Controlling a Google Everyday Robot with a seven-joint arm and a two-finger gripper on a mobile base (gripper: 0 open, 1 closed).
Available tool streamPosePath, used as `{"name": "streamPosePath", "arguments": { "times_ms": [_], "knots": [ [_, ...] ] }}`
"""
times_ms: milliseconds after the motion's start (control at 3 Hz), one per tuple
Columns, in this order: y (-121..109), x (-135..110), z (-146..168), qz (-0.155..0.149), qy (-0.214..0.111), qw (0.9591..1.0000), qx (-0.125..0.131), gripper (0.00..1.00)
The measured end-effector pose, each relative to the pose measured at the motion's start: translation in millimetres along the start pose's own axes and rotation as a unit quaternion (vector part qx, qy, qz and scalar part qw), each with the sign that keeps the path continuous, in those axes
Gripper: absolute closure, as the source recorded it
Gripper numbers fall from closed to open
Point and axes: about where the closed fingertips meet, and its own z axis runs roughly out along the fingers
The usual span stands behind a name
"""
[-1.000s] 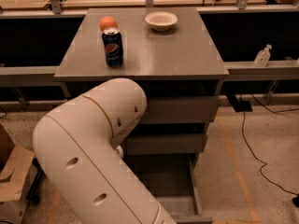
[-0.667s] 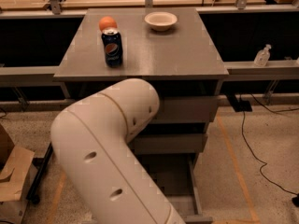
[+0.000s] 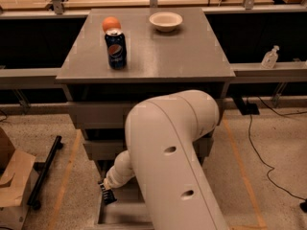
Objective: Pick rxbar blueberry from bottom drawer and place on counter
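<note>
- The rxbar blueberry shows at the gripper's tip. It is not on the counter tabletop (image 3: pixel 168 51) but in the gripper, at the left edge of the bottom drawer (image 3: pixel 121 213).
- The big white arm (image 3: pixel 172 147) swings from the left of the view toward the middle and right. It now covers the right part of the pulled-out drawer that was open to me a second ago.
- That swing uncovers the left part of the drawer, and with it the gripper (image 3: pixel 107 194), which I could not see before.
- The gripper hangs low at the left edge of the bottom drawer, at or just above its wall. It is light and turned away from me, and it holds the dark bar.
- On the counter tabletop nothing moves. The Pepsi can (image 3: pixel 115 48) stands at the near left, the orange (image 3: pixel 111 23) just behind it, and the bowl (image 3: pixel 166 21) far and to the right.
- For the task, I read this as lifting the gripped bar out of the drawer. The bar is in the gripper and the placing is not begun.
- The near right of the counter tabletop is bare and looks a fair spot for the bar.
</note>
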Motion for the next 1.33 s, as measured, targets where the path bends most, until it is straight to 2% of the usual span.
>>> {"name": "streamPosePath", "arguments": {
  "times_ms": [333,667,1333],
  "knots": [
    [-7.0,7.8,-7.3,0.006,-0.018,0.9997,-0.014,1.0],
    [-9.2,10.1,-9.1,0.009,-0.022,0.9996,-0.017,0.9],
    [-7.4,11.4,-7.2,0.009,-0.02,0.9996,-0.019,0.43]
  ]
}}
